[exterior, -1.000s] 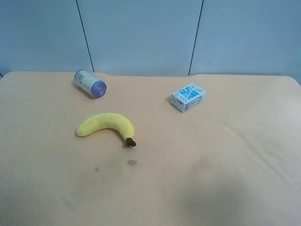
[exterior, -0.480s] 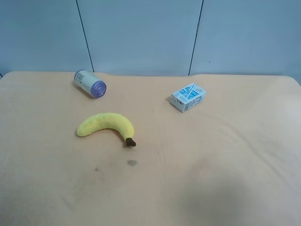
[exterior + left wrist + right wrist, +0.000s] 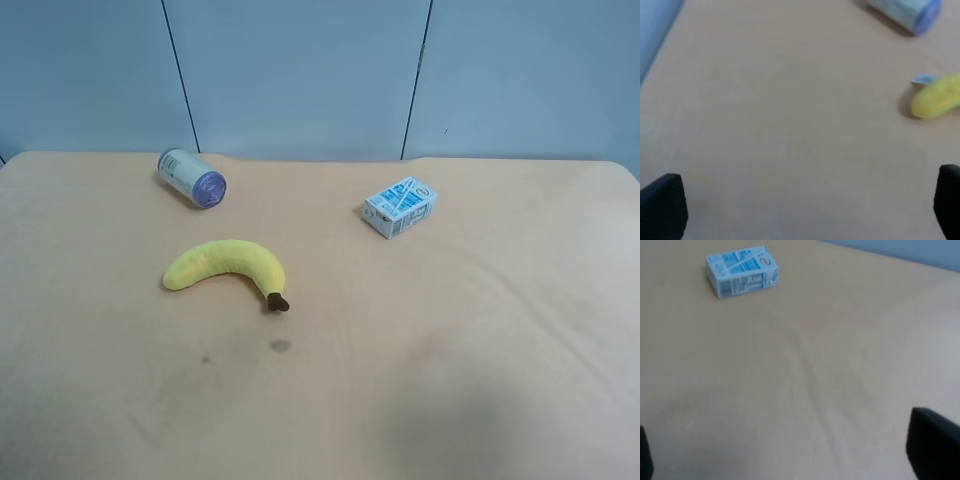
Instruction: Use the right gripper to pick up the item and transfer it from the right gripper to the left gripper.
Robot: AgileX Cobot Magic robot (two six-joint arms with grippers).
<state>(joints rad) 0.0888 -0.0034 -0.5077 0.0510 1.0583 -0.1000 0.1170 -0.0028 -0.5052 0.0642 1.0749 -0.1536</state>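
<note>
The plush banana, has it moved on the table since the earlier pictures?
No. The plush banana lies in the same spot, still below the purple-lidded can and left of the carton.

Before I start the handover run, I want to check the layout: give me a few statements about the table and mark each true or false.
1. The plush banana lies on the table, held by neither gripper. True.
2. The can stands upright. False: it lies on its side, purple lid toward the camera.
3. The blue-and-white carton touches the banana. False: they lie well apart.
4. The right wrist view shows the carton but not the banana. True.
5. The left gripper is shut. False: its fingers stand wide apart, nothing between them.
</note>
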